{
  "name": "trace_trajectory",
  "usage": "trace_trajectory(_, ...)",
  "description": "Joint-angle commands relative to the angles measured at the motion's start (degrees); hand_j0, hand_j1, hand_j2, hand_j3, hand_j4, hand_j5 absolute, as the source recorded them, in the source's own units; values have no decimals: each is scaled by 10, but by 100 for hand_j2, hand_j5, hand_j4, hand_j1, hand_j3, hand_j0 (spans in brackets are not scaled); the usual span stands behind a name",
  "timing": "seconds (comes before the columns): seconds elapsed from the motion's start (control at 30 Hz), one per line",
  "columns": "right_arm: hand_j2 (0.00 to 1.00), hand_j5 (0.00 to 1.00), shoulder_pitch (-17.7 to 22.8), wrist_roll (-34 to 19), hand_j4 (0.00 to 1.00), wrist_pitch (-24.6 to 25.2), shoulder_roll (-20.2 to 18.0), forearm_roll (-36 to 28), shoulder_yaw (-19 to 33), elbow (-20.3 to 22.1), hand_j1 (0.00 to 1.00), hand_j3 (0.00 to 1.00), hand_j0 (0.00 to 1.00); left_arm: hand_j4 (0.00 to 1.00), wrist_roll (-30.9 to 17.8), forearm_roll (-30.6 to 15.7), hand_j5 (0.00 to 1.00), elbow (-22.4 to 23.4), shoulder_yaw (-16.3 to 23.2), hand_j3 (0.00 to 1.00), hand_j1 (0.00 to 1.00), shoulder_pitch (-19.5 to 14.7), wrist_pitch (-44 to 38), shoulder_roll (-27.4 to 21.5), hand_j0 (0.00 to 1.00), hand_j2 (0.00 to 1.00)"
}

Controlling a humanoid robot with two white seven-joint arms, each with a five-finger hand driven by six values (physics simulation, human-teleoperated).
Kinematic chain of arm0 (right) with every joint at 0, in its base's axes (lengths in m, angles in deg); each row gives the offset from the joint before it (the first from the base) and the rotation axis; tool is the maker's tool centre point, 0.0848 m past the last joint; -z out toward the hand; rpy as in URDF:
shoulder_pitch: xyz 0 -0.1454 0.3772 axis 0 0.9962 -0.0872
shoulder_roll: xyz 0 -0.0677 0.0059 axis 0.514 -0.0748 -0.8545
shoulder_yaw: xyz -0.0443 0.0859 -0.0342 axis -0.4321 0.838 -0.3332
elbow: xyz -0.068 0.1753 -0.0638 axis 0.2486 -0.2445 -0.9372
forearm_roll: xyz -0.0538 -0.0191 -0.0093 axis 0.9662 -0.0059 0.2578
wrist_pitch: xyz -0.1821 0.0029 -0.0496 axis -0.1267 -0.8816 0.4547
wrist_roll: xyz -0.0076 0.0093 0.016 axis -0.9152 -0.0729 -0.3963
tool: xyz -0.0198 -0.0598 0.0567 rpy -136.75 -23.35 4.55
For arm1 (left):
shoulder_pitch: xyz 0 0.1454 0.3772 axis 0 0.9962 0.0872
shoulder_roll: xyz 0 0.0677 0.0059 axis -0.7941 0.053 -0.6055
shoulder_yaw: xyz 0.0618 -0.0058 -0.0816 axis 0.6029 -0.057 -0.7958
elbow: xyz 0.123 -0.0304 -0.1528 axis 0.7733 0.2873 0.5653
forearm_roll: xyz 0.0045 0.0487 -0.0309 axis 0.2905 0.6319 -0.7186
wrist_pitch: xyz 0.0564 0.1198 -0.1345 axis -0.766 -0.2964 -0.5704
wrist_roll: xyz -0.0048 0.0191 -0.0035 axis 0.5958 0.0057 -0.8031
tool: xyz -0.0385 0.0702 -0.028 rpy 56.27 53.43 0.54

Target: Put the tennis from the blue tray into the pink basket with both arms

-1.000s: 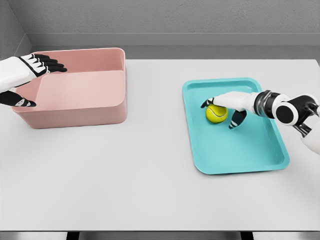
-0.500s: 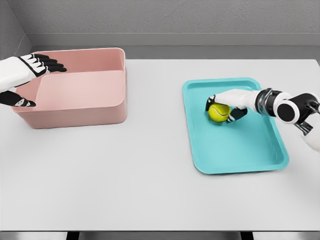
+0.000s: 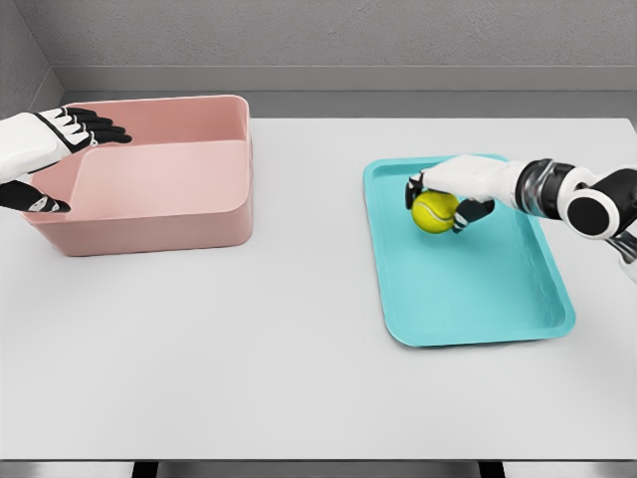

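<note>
my right hand (image 3: 450, 189) grips the tennis ball (image 3: 434, 212) over the blue tray (image 3: 468, 299), left hand (image 3: 60, 149) spread open at the pink basket (image 3: 159, 214); i read no lettering anywhere.

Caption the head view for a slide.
Right hand grips the tennis ball over the blue tray; left hand waits at the pink basket.

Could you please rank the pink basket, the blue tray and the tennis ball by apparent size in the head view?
1. pink basket and blue tray: similar in apparent area, so I won't separate them.
2. tennis ball, clearly smallest, grasped by the right hand.
</note>
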Motion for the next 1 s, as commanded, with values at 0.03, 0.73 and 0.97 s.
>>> trace_trajectory(0.03, 43, 43, 0, 0, 43, -1, -4, 0, 4, 41, 43, 43, 43, 100, 0, -4, 100, 1, 0, 100, 100, 0, -1, -1, 100, 100)
trace_trajectory(0.73, 43, 43, -1, 0, 43, -67, 129, -1, -26, 45, 43, 43, 43, 100, 0, -4, 100, 2, 0, 100, 100, 0, -1, -3, 100, 100)
trace_trajectory(0.97, 43, 43, -2, 0, 43, -83, 175, -1, -59, 45, 43, 43, 43, 100, 0, -4, 100, 2, 0, 100, 100, 0, -1, -4, 100, 100)
